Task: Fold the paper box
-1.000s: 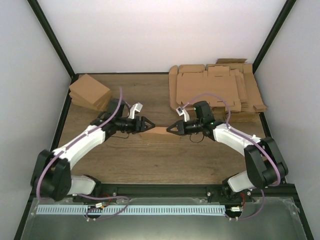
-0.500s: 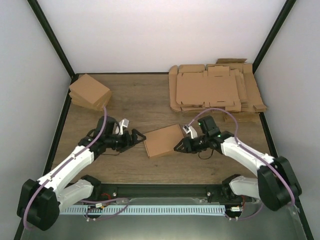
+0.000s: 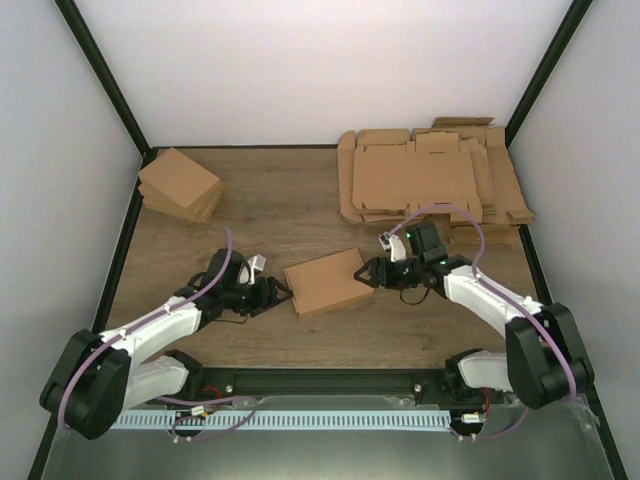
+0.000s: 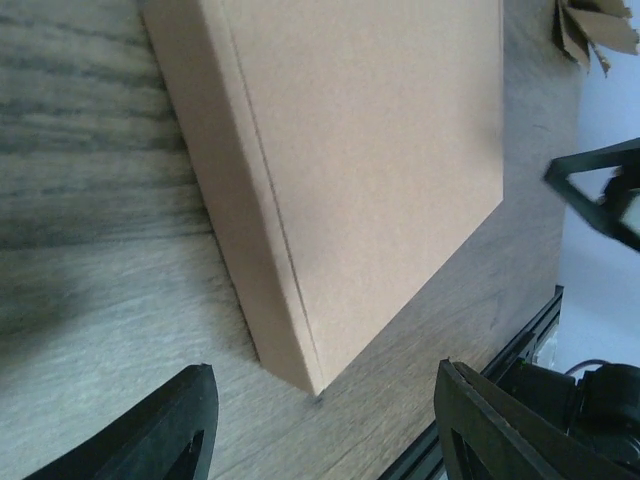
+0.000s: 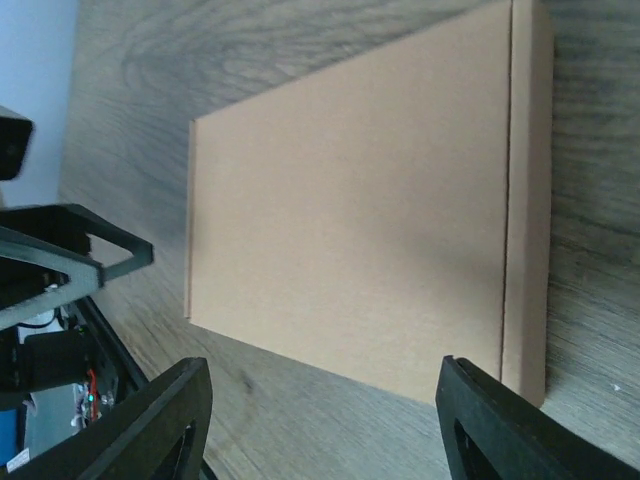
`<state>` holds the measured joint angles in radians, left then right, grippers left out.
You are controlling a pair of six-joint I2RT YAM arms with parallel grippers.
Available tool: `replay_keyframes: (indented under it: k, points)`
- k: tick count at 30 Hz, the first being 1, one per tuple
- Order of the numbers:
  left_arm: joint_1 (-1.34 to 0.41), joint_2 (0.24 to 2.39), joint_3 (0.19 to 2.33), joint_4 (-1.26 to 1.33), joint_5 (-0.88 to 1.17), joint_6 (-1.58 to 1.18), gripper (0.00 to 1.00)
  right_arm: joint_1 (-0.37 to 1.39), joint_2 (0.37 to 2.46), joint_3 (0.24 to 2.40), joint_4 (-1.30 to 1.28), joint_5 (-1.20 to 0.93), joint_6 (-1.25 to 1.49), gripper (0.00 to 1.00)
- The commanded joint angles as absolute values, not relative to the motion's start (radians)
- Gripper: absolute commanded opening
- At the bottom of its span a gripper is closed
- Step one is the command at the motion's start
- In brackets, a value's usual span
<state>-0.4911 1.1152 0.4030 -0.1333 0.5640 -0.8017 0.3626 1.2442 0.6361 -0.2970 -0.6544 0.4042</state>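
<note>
The paper box (image 3: 325,282) lies flat and closed on the bench (image 3: 280,200) at centre frame. The folding looks done, though I cannot tell whether its flaps are fully tucked. The left gripper (image 3: 278,292) and right gripper (image 3: 368,272) flank it, each spread wide and holding nothing. The next move probably calls for closing the grippers on its sides. Its inside is hidden.

Flat sheet pile (image 3: 430,177) back right; small box pile (image 3: 180,184) back left.
</note>
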Motion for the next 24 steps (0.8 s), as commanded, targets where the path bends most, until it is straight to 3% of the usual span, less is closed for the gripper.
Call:
replay_keyframes:
  k: [1, 5, 11, 17, 24]
  points:
    - [-0.499, 1.148, 0.390, 0.029, 0.551, -0.805, 0.62, 0.353, 1.328, 0.618, -0.191, -0.655, 0.386, 0.65]
    - [-0.500, 1.214, 0.386, 0.083, 0.565, -0.807, 0.53, 0.341, 1.418, 0.617, -0.148, -0.644, 0.376, 0.65]
    - [-0.500, 1.300, 0.390, 0.113, 0.582, -0.791, 0.51, 0.341, 1.470, 0.621, -0.121, -0.614, 0.377, 0.65]
    - [-0.500, 1.339, 0.376, 0.116, 0.584, -0.777, 0.44, 0.341, 1.420, 0.613, -0.132, -0.646, 0.374, 0.65]
    - [-0.500, 1.361, 0.371, 0.136, 0.593, -0.771, 0.44, 0.328, 1.310, 0.634, -0.166, -0.588, 0.386, 0.65]
